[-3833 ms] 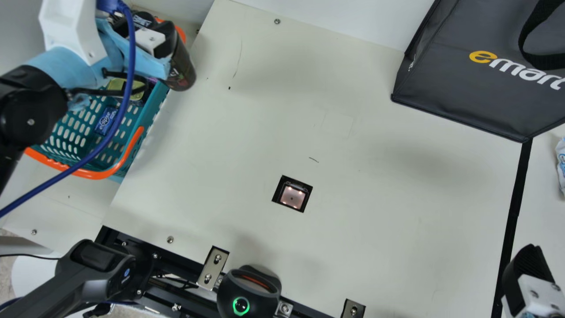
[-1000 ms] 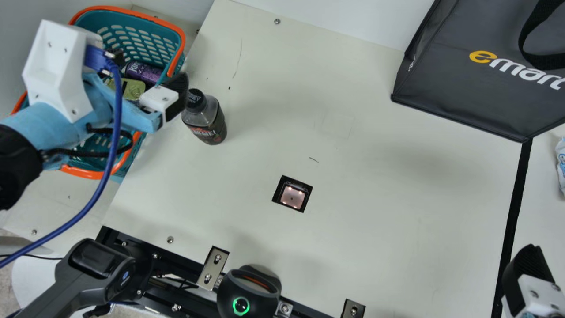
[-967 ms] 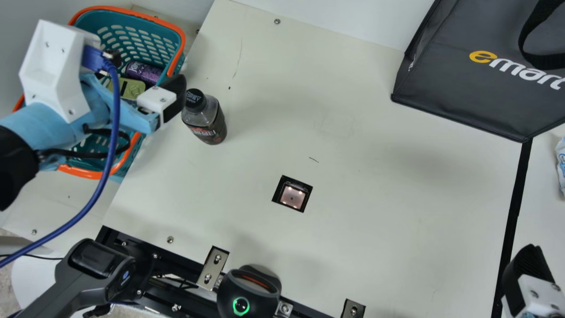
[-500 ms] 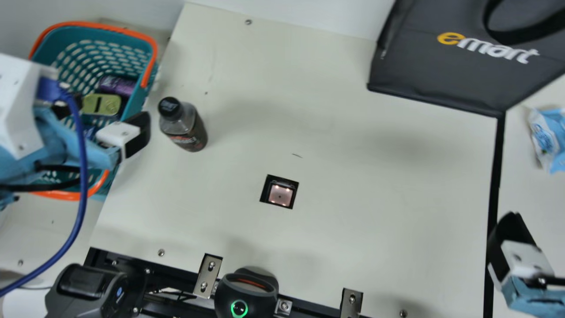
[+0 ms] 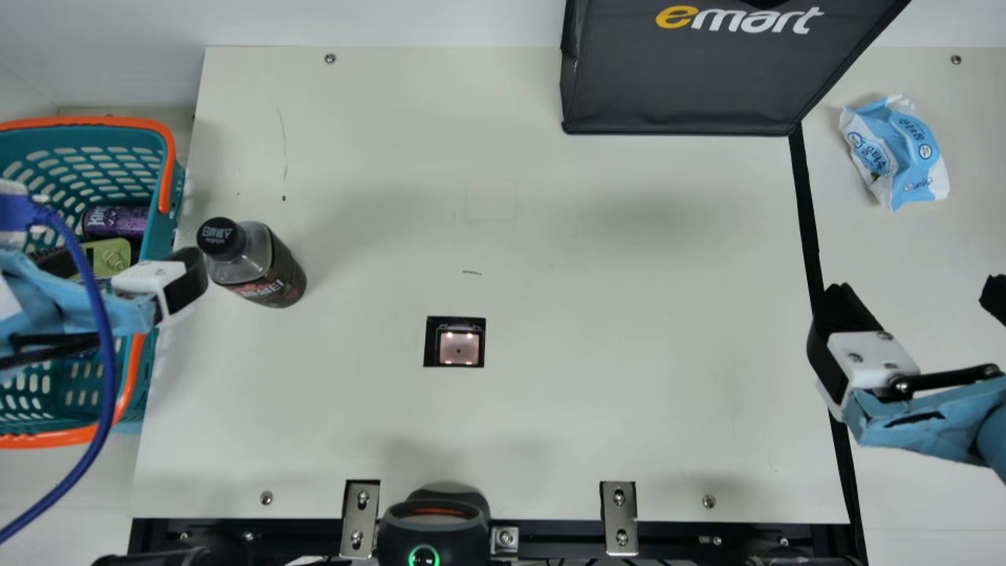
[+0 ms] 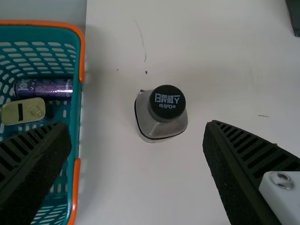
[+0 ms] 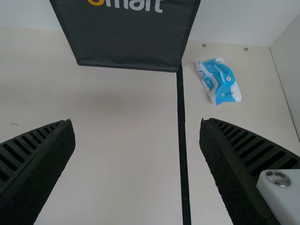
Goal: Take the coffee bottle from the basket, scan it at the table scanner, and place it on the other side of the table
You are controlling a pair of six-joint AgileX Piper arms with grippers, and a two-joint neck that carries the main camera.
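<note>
The coffee bottle (image 5: 271,275), dark with a black cap, stands upright on the table's left part, near the basket (image 5: 149,405). My left gripper (image 5: 122,271) is over the basket, open, one finger close to the bottle's cap in the main view. From the left wrist, the bottle (image 6: 161,126) is seen from above, beyond the spread fingers of my left gripper (image 6: 136,136). The table scanner (image 5: 458,347) glows in a square cutout right of the bottle. My right gripper (image 5: 916,310) is open at the table's right; in its wrist view the gripper (image 7: 137,126) holds nothing.
A purple can (image 5: 115,222) and a green tin (image 5: 108,257) lie in the basket. A black bag (image 5: 684,82) stands at the back; a blue-white packet (image 5: 896,153) lies at the right. A round black scanner (image 5: 432,531) sits at the front edge. Bare table surrounds the cutout.
The bottle was held by my left gripper at the basket's edge; now it stands released on the table, with that gripper drawn back. The main camera has turned.
</note>
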